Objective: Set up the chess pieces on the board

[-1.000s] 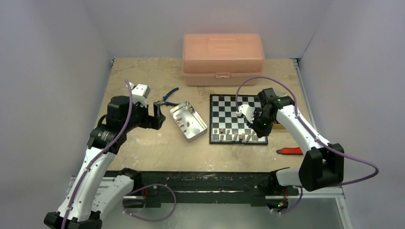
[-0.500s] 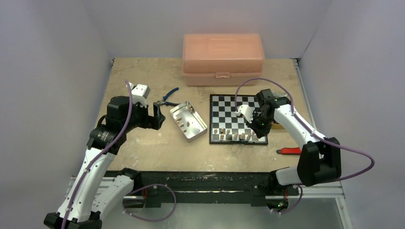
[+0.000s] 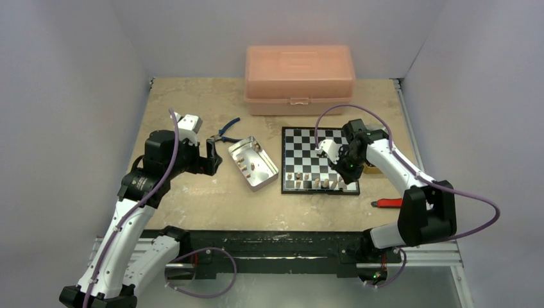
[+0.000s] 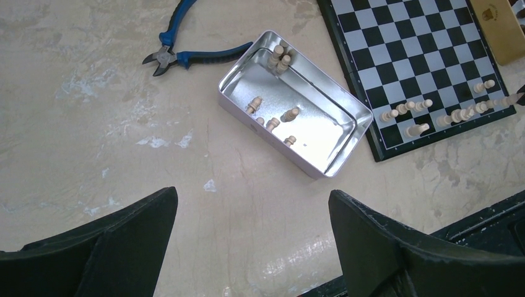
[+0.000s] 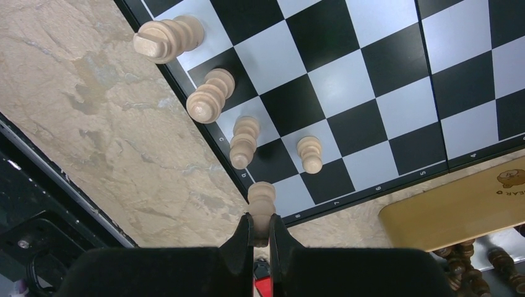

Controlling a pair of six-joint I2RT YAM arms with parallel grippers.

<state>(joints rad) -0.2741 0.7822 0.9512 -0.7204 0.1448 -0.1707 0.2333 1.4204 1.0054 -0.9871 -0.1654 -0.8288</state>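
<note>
While the left gripper (image 4: 252,207) hangs with jaws apart near the tin (image 4: 322,133), the right gripper (image 5: 260,230) pinches a tan chess piece (image 5: 261,197) at the edge of the board (image 5: 371,93).

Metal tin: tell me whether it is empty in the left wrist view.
No, several chess pieces sit inside the metal tin, some clustered in its far corner and others scattered along its floor.

Tan piece (image 5: 261,199) top held between jaws; dark pieces (image 5: 465,260) cut off at frame edge.
</note>
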